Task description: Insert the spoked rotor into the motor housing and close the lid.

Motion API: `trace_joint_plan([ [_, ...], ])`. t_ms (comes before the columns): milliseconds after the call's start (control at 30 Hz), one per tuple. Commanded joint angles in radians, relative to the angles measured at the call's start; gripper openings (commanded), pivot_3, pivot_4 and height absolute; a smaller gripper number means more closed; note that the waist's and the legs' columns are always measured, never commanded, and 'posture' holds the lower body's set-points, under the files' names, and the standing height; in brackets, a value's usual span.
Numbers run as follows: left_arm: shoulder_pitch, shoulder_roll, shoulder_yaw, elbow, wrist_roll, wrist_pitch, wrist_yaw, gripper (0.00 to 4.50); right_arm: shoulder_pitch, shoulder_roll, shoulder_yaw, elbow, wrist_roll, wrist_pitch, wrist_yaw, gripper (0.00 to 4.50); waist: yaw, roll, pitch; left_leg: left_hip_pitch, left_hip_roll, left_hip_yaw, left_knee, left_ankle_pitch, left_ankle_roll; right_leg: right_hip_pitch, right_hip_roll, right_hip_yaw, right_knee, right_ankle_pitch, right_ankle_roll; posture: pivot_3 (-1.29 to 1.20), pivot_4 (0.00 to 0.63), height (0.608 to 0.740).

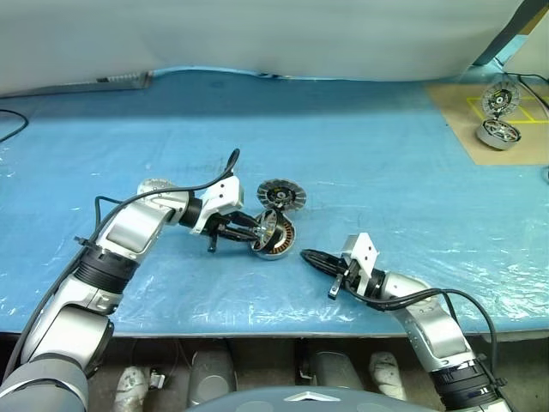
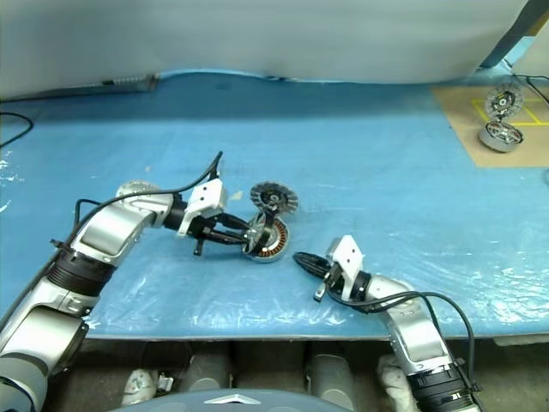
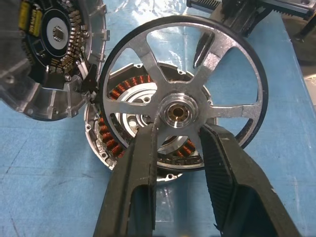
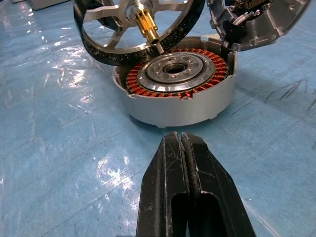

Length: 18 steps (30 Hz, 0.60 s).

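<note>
My left gripper [image 3: 177,148] was closed on the spoked rotor [image 3: 183,96], a shiny silver wheel with curved spokes and a dark rim, one black finger [image 3: 136,182] on each side of its hub. My right gripper [image 4: 186,163] had its two fingers pressed together with nothing in them, pointing at the side wall of the motor housing [image 4: 178,89] just ahead of it.

The rotor hung tilted just past my left fingertips, its face turned up toward my wrist and its lower rim resting on or hovering at the edge of the housing, a shallow grey metal ring lined with copper-orange windings. Its brass-coloured shaft pointed down at a slant toward the housing's dark centre, so the axle line was not yet upright. The lid [image 1: 281,196], a grey disc with a finely ribbed edge, stood open and propped at the housing's far side.

I judged the rotor stiff, fairly heavy and smooth enough to slip; the hub was the sound place to grip. I expected magnets might snatch it sideways, so the shaft needed squaring first
</note>
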Motion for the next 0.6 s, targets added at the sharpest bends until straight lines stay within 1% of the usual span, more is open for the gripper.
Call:
trace_joint_plan([
  [33, -0.022, 0.002, -0.010, 0.005, 0.021, -0.006, 0.004, 1.00, -0.001, 0.006, 0.006, -0.017, -0.001, -0.019, 0.000, 0.00, 0.000, 0.000, 0.000, 0.000, 0.000, 0.000, 0.000, 0.000, 0.000, 0.000, 0.000, 0.000, 0.000, 0.000, 0.000, 0.00, 0.150, 0.740],
  [600, -0.046, 0.023, -0.008, -0.002, 0.049, 0.039, -0.004, 1.00, -0.009, 0.011, 0.019, 0.005, -0.027, -0.018, -0.008, 0.00, 0.000, 0.000, 0.000, 0.000, 0.000, 0.000, 0.001, 0.000, 0.000, 0.001, 0.000, 0.000, 0.000, 0.000, 0.000, 0.00, 0.150, 0.740],
])
